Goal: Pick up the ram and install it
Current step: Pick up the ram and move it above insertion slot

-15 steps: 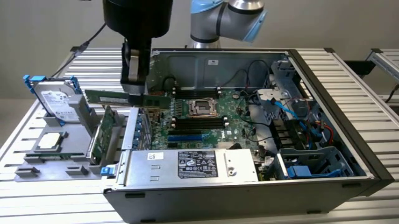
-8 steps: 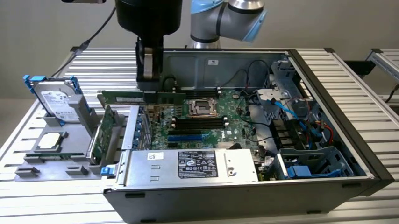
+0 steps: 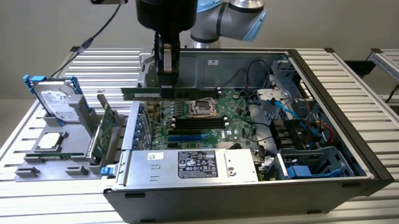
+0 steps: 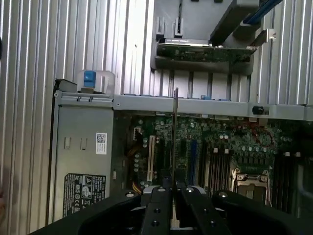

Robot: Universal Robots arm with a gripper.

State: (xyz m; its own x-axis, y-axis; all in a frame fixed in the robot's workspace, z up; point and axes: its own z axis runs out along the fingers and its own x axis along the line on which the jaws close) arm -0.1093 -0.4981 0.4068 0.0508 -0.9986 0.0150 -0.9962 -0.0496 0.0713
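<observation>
In the upper centre of the exterior view, the gripper is clamped on the ram. It holds the green stick level and on edge, above the motherboard inside the open computer case. The ram hangs clear of the black memory slots, which lie below it in the frame beside the processor socket. In the wrist view the ram shows edge-on as a thin line running out from between the closed gripper fingers. At the lower centre of the exterior view, the power supply carries a black label with white print and symbols too small to read. The wrist view also shows the black label, along with a small white code sticker. At the exterior view's left, a hard drive with an unreadable white label stands in blue rails.
</observation>
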